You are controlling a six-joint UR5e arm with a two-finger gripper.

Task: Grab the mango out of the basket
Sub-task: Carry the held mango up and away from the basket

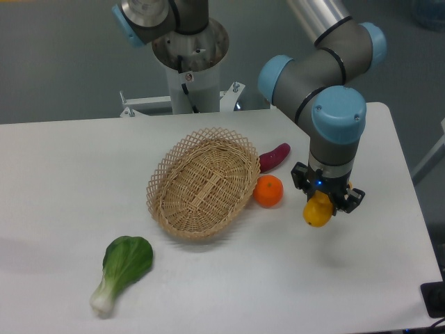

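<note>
One mango [317, 213] hangs pinched in the claw [320, 206], raised off the white surface [69, 160] and well to the right of the one wicker basket [202, 184]. One round orange [268, 191] sits just beside the basket's right rim, with one purple sweet potato [274, 156] behind it. One leafy green vegetable [122, 268] lies near the front left.

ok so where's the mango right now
The mango is held in the pincer above the table's right side, outside the basket, just right of the round orange.
</note>
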